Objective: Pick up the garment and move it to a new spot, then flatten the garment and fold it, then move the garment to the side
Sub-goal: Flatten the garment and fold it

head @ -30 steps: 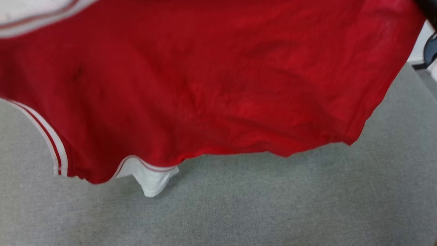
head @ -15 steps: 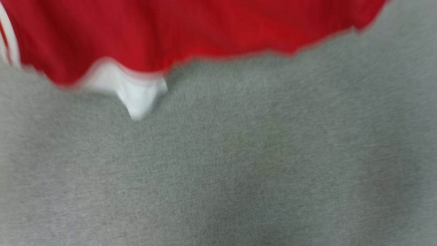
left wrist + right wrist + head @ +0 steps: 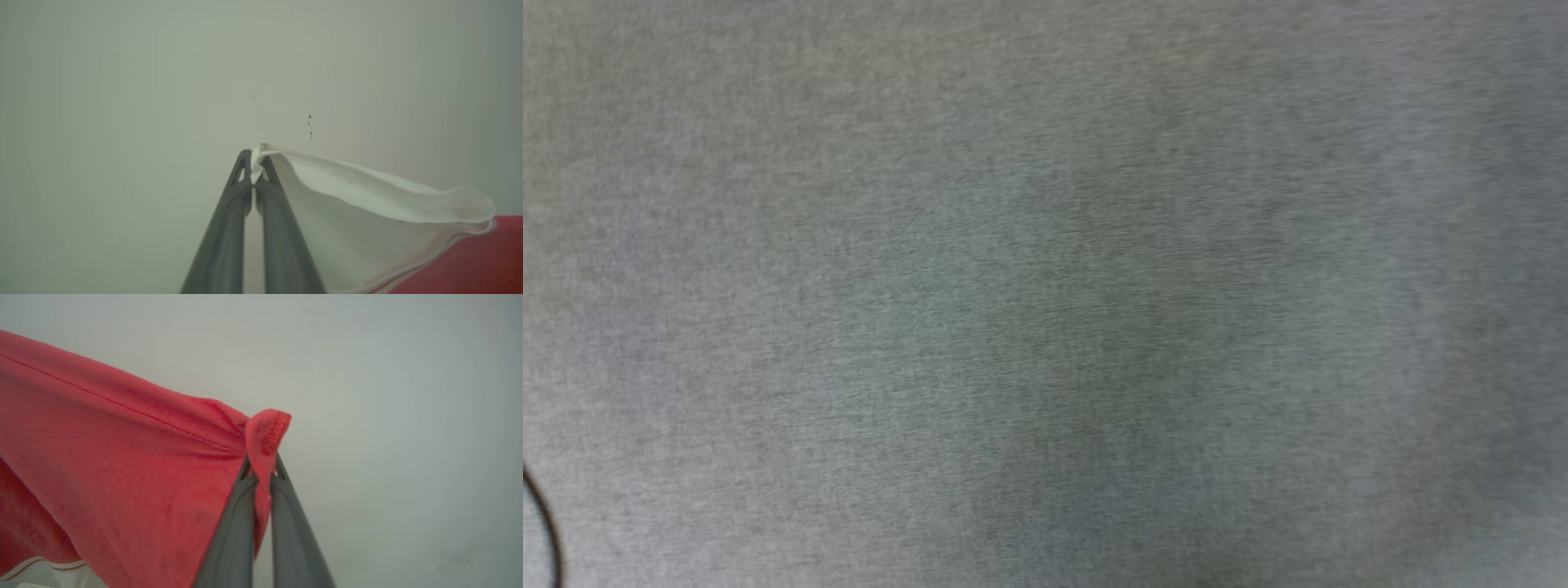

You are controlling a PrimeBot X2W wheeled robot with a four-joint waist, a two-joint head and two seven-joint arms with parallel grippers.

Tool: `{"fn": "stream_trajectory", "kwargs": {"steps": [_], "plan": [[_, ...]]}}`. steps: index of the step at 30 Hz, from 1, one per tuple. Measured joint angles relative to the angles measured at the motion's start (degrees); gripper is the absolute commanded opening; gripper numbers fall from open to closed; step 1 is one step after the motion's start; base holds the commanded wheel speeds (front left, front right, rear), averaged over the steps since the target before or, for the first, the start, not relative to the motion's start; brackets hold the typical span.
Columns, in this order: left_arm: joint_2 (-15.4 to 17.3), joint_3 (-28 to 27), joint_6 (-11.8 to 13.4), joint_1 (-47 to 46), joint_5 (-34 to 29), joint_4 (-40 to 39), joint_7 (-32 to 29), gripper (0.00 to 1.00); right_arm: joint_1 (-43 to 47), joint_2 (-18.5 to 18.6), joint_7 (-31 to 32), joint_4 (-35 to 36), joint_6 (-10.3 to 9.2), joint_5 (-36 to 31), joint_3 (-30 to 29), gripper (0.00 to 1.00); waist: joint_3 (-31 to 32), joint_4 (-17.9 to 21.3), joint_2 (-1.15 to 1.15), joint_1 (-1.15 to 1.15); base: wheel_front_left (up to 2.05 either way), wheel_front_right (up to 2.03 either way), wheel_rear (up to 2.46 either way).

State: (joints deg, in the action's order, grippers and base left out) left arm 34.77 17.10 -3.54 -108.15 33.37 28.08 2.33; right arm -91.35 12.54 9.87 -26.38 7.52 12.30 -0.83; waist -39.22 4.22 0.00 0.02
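Observation:
The garment hangs in the air between both arms. In the left wrist view my left gripper is shut on the edge of the garment's white sleeve, which trails off to the right, with red cloth at the lower right corner. In the right wrist view my right gripper is shut on a hemmed red corner of the garment, and the cloth stretches away to the left; a bit of white with stripe trim shows at the bottom left.
The head view looks down on a grey felt-like surface with a thin dark curved line at the lower left edge. Behind both grippers stands a plain pale wall.
The head view has swung down: the red garment slid up and out of the picture, leaving the grey surface. That is the camera moving.

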Motion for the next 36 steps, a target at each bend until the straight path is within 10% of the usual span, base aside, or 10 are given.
{"fn": "stream_trajectory", "kwargs": {"steps": [21,36], "plan": [[-6.61,7.01,-2.27,49.98,5.06,3.10,11.98,0.00,29.48,0.56,-10.53,-18.06,-0.02,10.78,12.12,0.00,9.43,-5.07,0.00,-0.02,0.00,0.00,0.00],[1.23,8.87,2.49,88.95,13.07,-15.70,4.98,0.00,56.22,11.52,-4.19,-5.25,-0.02,32.21,23.61,0.00,24.69,-8.81,0.00,-0.03,0.00,0.00,0.00]]}}
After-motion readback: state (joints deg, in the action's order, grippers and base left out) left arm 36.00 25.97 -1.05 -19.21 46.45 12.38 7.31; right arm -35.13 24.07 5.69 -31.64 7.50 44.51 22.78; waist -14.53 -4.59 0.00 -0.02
